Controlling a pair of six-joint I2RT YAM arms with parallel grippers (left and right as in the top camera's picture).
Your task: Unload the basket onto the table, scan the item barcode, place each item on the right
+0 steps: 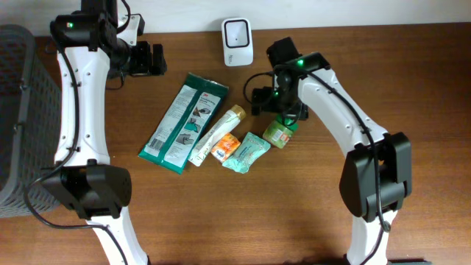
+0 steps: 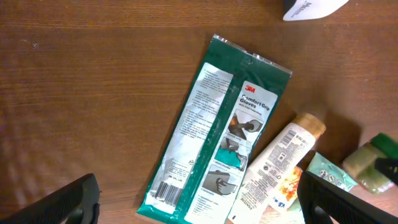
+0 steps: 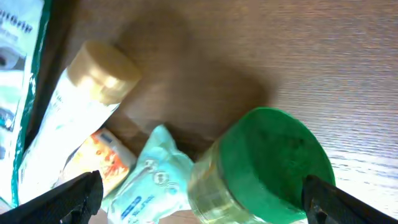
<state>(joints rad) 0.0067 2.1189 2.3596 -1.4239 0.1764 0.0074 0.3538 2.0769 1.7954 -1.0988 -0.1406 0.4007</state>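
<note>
Green-lidded jar (image 1: 280,132) sits at the right end of the cluster of goods in the middle of the overhead frame, apparently lying on its side, just beside a teal pouch (image 1: 245,152). The right gripper (image 3: 206,199) hangs directly over it with its fingers spread wide and nothing between them. The left gripper (image 1: 156,60), in the upper left of the overhead frame, is likewise spread and empty, looking down on the glove pack (image 2: 217,124).

The step in hand looks like the reach for the jar. To do it well, the fingers should come down astride the clear body rather than the lid, since a round jar may roll away under a glancing touch. One finger has to slip between jar and pouch without dragging the pouch along. No barcode shows on the jar from here, so the grip should leave the label uncovered, ready to turn toward the white scanner (image 1: 237,32) at top centre.
</note>
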